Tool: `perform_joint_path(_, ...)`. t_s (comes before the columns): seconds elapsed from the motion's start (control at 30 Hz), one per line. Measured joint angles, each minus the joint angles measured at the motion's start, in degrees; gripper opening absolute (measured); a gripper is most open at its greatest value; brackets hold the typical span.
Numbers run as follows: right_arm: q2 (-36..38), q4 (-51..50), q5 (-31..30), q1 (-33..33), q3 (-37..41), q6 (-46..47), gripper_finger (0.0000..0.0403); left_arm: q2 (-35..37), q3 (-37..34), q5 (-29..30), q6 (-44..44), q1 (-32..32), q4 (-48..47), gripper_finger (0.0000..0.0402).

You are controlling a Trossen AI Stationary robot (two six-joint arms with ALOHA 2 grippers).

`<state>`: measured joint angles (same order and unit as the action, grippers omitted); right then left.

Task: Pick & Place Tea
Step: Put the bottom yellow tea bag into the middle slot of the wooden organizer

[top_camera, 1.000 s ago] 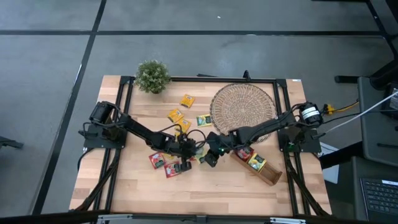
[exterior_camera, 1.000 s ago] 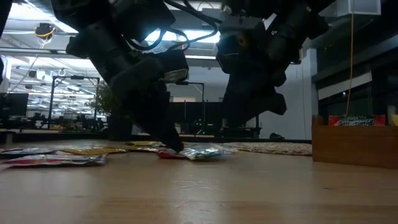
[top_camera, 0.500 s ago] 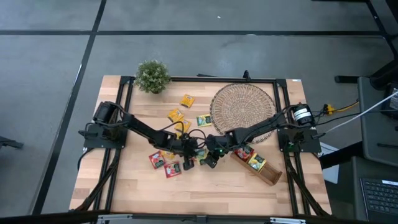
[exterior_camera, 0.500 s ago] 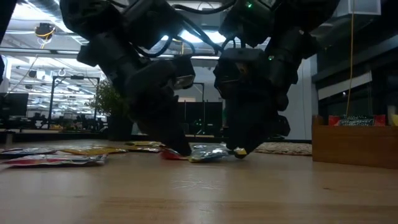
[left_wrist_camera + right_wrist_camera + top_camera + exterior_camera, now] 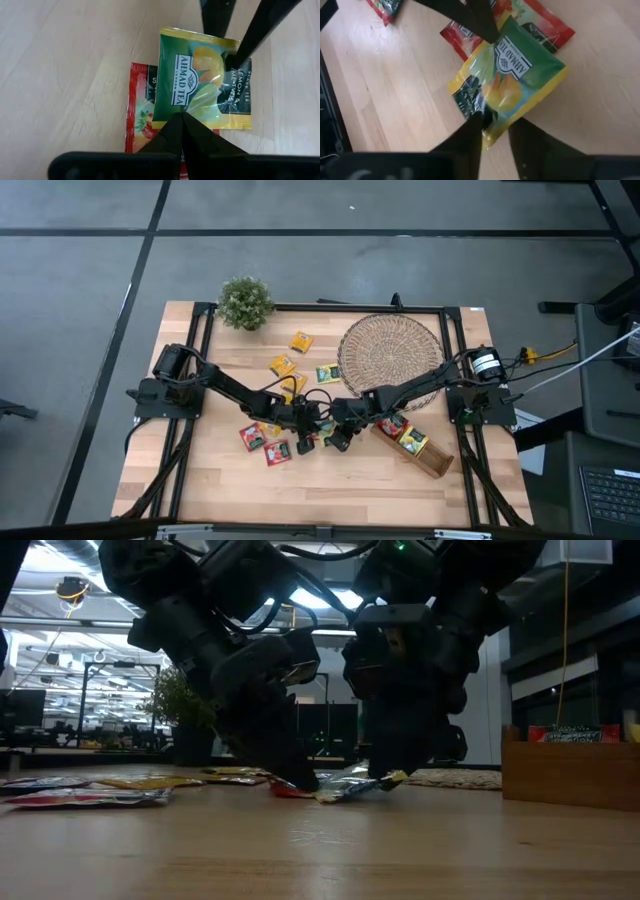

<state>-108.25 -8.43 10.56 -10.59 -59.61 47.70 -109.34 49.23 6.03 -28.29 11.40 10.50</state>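
A green-and-yellow tea sachet point(image 5: 200, 85) lies partly over a red sachet point(image 5: 137, 115) at the table's middle. My left gripper point(image 5: 181, 119) is shut, its tips down on the green sachet's end nearest that arm. My right gripper point(image 5: 495, 132) comes from the other side and is closing on the sachet's opposite edge. In the high view the two grippers meet, left point(image 5: 308, 427) and right point(image 5: 334, 434). More tea sachets point(image 5: 264, 444) lie flat on the wood to the left. My left gripper presses its shut fingertips point(image 5: 175, 125) down on the green sachet's edge point(image 5: 187, 111), where it overlaps the red one, slanting down from the table's left. That end stays on the table. My right gripper is closing its two fingers around the sachet's yellow-bordered edge point(image 5: 492, 127), slanting down from the table's right. That end point(image 5: 392, 779) is tipped up off the wood.
A round woven mat point(image 5: 390, 352) lies at the far right, a long wooden tray point(image 5: 428, 457) holding sachets at the near right, a small potted plant point(image 5: 245, 302) at the far left corner. Loose sachets point(image 5: 283, 365) lie between plant and grippers. Bare wood runs along the near edge.
My right gripper has come down onto the green sachet and its fingers are closing on the edge; that end now tips up off the table. My left gripper has sunk a little, still shut, with its tips staying on the sachet's other end.
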Motion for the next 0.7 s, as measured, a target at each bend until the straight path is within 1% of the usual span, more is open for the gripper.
perform_joint_path(0.13, 0.0, -0.07, 0.44, 0.0, 0.0, -0.24, 0.0022, 0.29, -0.04, -0.02, 1.27, -0.01, -0.1, 0.0002)
perform_joint_path(0.17, 0.0, -0.03, 0.74, 0.01, 0.0, -0.46, 0.0012, 0.75, -0.04, -0.01, 1.66, -0.01, -0.35, 0.0002)
perform_joint_path(0.37, 0.09, -0.11, 0.77, 0.04, -0.11, -0.81, 0.0009, 3.26, -0.16, -0.15, 4.89, -0.32, -3.75, 0.0023)
perform_joint_path(0.53, 0.15, -2.88, 1.86, -0.11, -1.86, -2.16, 0.0007, 8.85, -0.55, 0.71, 7.85, -0.36, -10.59, 0.0051)
perform_joint_path(0.7, 0.22, -9.5, 1.68, 0.0, -6.69, -8.01, 0.0004, 15.35, -0.44, 1.93, 11.13, -0.35, -14.2, 0.008)
